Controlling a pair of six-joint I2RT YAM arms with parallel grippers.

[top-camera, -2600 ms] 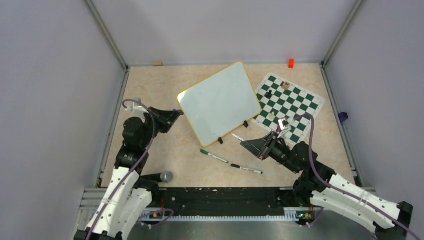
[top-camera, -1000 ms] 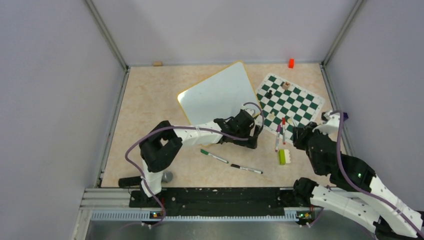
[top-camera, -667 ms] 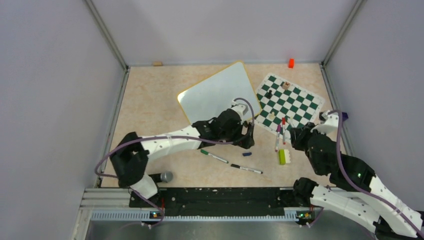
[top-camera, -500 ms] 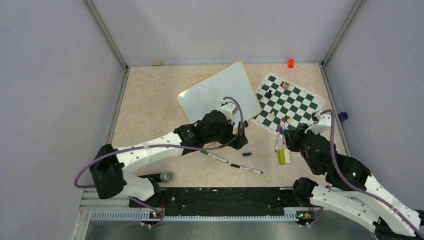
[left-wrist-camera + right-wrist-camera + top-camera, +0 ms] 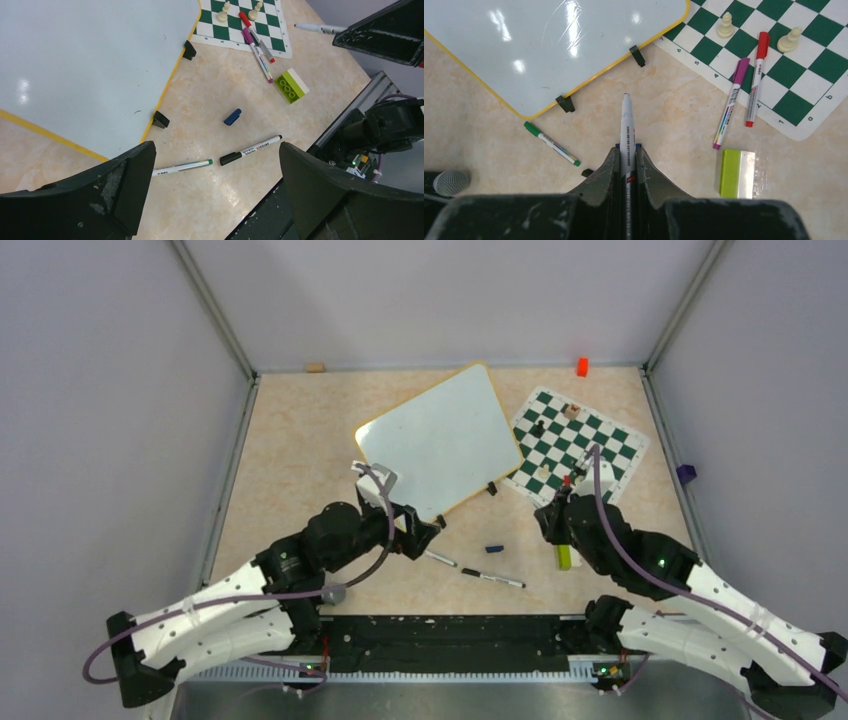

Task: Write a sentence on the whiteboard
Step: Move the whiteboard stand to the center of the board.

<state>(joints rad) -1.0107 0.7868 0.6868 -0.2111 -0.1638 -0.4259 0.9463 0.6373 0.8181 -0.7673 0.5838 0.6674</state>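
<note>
Left arm has pulled back to the near left and right arm has swung in toward the whiteboard (image 5: 440,435), which lies blank at far centre of the worktop (image 5: 300,440). Our left fingers (image 5: 115,190) gape wide and empty, blue cap (image 5: 494,549) dropped nearby. Our right fingers (image 5: 606,175) clamp the uncapped marker (image 5: 626,125), tip forward, we reckon ready to write. No sentence yet.

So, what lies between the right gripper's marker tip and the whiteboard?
Only bare tabletop, seen in the right wrist view. The marker in the right gripper points at the whiteboard rim beside a black clip foot.
</note>
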